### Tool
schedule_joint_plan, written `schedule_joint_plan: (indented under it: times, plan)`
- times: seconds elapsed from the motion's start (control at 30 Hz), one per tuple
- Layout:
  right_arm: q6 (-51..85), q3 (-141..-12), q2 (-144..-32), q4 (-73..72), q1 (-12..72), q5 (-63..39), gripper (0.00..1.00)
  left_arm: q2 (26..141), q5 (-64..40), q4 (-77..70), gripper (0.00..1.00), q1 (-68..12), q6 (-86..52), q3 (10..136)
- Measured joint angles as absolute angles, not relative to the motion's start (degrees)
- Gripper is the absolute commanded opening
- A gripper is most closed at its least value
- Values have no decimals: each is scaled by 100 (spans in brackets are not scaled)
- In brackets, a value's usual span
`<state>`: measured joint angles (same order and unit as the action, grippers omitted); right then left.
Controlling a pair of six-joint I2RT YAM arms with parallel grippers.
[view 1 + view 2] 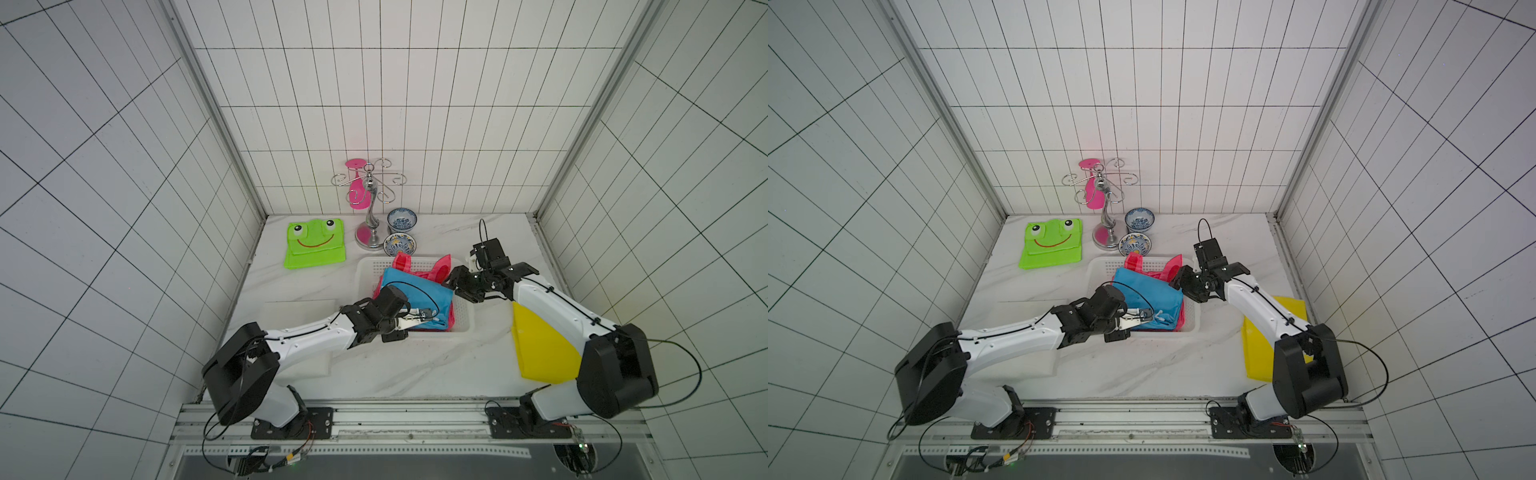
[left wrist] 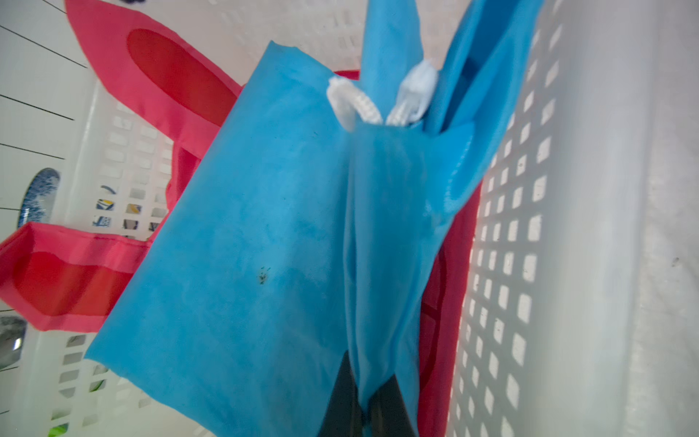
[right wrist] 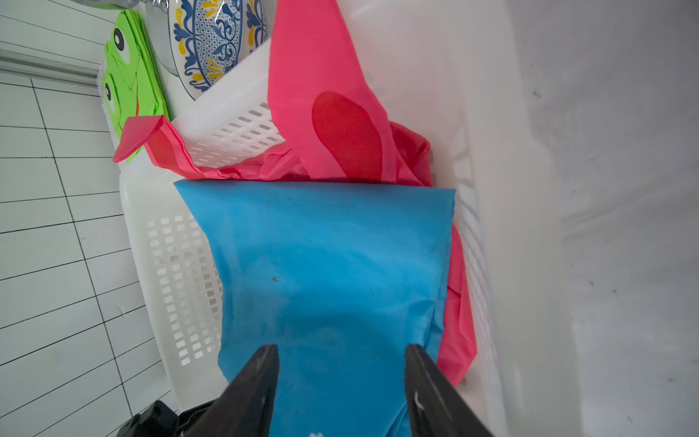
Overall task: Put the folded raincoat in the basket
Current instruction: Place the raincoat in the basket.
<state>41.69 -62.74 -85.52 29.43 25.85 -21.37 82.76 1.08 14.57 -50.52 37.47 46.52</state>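
The folded raincoat (image 1: 415, 291) (image 1: 1152, 291) is blue and lies in the white perforated basket (image 1: 462, 318) (image 1: 1191, 309) on top of a pink raincoat (image 1: 441, 269) (image 3: 333, 113). My left gripper (image 1: 424, 316) (image 1: 1144, 314) (image 2: 368, 372) reaches over the basket's near rim and is shut on a raised fold of the blue raincoat (image 2: 264, 227). My right gripper (image 1: 455, 286) (image 1: 1183, 284) (image 3: 342, 350) hovers over the basket's right side, open, its jaws wide apart above the blue raincoat (image 3: 325, 265) and gripping nothing.
A green frog-faced raincoat (image 1: 316, 245) lies at the back left and a yellow one (image 1: 540, 345) under the right arm. Two patterned bowls (image 1: 400, 244) and a metal hook stand (image 1: 370, 224) stand just behind the basket. A white board (image 1: 299, 309) lies under the left arm.
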Motion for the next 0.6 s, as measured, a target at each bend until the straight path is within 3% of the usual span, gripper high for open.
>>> schedule_joint_plan:
  times: [0.27,0.6]
  plan:
    - [1715,-7369,-9369,3428,2753,-2018,55,7360,301,-126,0,-5098,4230,3361]
    - [-541,-8038,-10298,3826,3326,-1957,54,7419,475,-1544,0,-5140,4893,2694]
